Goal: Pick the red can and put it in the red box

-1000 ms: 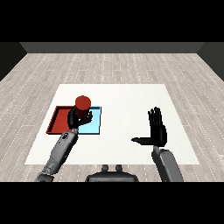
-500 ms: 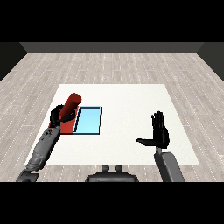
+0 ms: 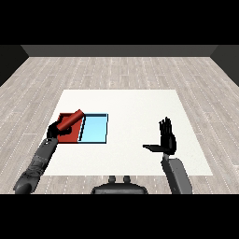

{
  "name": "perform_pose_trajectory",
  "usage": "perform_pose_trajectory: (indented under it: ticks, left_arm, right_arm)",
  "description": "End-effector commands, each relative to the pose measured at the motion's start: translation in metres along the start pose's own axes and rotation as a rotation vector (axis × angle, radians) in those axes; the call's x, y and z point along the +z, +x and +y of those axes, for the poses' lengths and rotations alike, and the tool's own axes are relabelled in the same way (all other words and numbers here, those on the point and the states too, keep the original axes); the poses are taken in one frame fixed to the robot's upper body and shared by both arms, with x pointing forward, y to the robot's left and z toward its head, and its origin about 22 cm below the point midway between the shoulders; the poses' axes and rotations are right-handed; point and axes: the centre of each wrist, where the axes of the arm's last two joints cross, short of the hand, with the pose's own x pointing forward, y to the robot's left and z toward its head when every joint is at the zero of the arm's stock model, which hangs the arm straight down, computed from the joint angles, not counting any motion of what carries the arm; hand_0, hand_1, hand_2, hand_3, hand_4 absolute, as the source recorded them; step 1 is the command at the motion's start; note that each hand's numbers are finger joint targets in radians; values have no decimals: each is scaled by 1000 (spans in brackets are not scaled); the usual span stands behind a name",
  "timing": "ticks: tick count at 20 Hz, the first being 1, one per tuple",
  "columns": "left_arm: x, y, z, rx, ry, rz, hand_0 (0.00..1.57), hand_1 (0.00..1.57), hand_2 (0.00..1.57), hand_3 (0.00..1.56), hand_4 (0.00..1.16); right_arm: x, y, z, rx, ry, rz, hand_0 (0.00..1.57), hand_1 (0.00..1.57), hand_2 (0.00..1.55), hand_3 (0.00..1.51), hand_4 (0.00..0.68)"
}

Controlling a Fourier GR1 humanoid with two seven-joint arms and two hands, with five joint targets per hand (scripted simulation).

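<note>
Red can (image 3: 71, 120): tipped well over, almost lying flat, its far end pointing up and to the right; it sits over the red tray, with that far end near the edge shared with the blue tray.
Left hand (image 3: 55, 130): curled round the near end of the can, so the can is in its hold; whether the can touches the tray floor cannot be told from this view.
Right hand (image 3: 167, 140): fingers straight and upright, thumb stuck out to the side, holding nothing, well apart from both trays.
Red tray (image 3: 70, 136): lies at the left of the table, touching the light blue tray (image 3: 95, 129) along one side.
Table (image 3: 130, 107): white, with both trays on its left half.
Step in hand: placing the can in the red tray; by the look of it the task is near its end.
Doing it well: keep the whole can inside the red rim, since its far end sits close to the blue side. Bring the can low to the tray floor before the fingers uncurl.
Risk: a round can laid on its side may roll toward the blue tray, so it is better set down along the tray, not across the shared edge.
</note>
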Motion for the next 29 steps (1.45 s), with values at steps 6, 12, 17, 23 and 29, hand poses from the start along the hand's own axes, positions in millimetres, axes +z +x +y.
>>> perform_pose_trajectory:
  ticks: [6, 12, 17, 23, 29]
  left_arm:
    - [2, -33, -14, -97, -130, 129, 879, 879, 925, 776, 517]
    - [-4, -24, -14, -191, -155, 213, 0, 0, 0, 0, 0]
    - [-20, 20, -1, 377, -69, -95, 0, 0, 0, 0, 0]
    - [-10, 53, -32, 879, -157, -497, 0, 0, 0, 0, 0]
    - [48, 47, -101, 1068, -277, -658, 0, 0, 0, 0, 0]
  right_arm:
    - [-15, -14, -6, 14, -15, -1, 0, 0, 0, 0, 0]
    - [-24, -19, -5, -4, 16, -7, 0, 0, 0, 0, 0]
    - [-13, -19, -8, -23, 34, -38, 0, 0, 0, 0, 0]
    - [-18, -18, -9, -19, 51, -24, 0, 0, 0, 0, 0]
    - [-9, -19, -17, 9, 93, -36, 0, 0, 0, 0, 0]
